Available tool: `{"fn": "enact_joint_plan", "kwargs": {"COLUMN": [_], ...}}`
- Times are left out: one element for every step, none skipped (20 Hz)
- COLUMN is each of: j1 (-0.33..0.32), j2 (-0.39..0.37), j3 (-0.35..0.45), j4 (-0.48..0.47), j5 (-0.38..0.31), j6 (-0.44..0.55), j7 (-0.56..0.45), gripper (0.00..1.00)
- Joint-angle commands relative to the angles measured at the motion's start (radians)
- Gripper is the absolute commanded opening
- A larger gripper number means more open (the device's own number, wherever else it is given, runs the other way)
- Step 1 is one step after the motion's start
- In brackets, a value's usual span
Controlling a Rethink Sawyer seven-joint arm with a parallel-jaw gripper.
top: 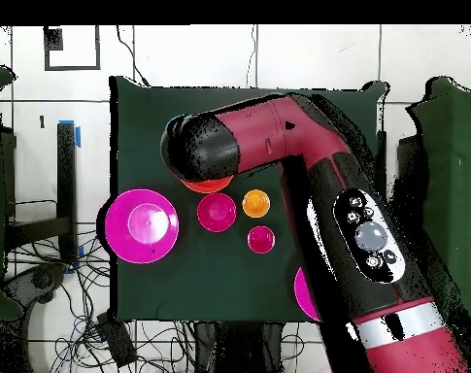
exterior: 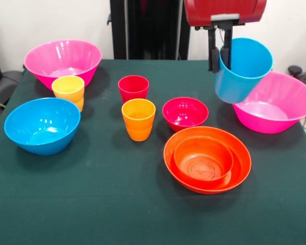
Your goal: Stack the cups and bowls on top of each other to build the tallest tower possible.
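The blue cup (exterior: 243, 69) hung tilted in the air, clear of the table (exterior: 92, 204), with the gripper (exterior: 220, 51) clamped on its rim, one finger inside the cup and one outside. It hovered high up, partly hiding a large pink bowl (exterior: 278, 104), which sat on the cloth at the right side of the front view. Below and to the left, the small orange bowl (exterior: 203, 158) was nested inside the wide shallow orange bowl (exterior: 239, 163). The small crimson bowl (exterior: 185, 113) stood just behind that pair. Left of it, the orange cup (exterior: 138, 119) stood upright directly in front of the red cup (exterior: 133, 88). Further left, the yellow cup (exterior: 68, 91) stood in front of the second large pink bowl (exterior: 62, 61), and the blue bowl (exterior: 42, 125) rested nearest the left edge. In the overhead view the red and black arm (top: 307, 165) covered much of the table
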Motion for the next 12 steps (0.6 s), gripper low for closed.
{"fn": "enact_joint_plan", "kwargs": {"j1": [-0.047, -0.058, -0.069, -0.084, -0.104, -0.116, -0.134, -0.147, -0.152, -0.158, -0.158, -0.157], "j2": [0.011, 0.010, 0.007, 0.006, 0.012, 0.009, 0.009, 0.010, 0.009, 0.012, 0.014, 0.014], "j3": [0.067, 0.070, 0.073, 0.082, 0.099, 0.107, 0.123, 0.134, 0.140, 0.144, 0.146, 0.143], "j4": [0.124, 0.137, 0.146, 0.158, 0.170, 0.180, 0.191, 0.205, 0.211, 0.220, 0.224, 0.235], "j5": [-0.130, -0.146, -0.158, -0.167, -0.160, -0.165, -0.164, -0.163, -0.170, -0.177, -0.183, -0.194], "j6": [-0.089, -0.103, -0.122, -0.137, -0.120, -0.134, -0.133, -0.134, -0.145, -0.152, -0.154, -0.175], "j7": [-0.377, -0.387, -0.382, -0.389, -0.420, -0.417, -0.430, -0.439, -0.432, -0.433, -0.431, -0.412], "gripper": [0.00, 0.00, 0.00, 0.00, 0.00, 0.00, 0.00, 0.00, 0.00, 0.00, 0.00, 0.00]}}
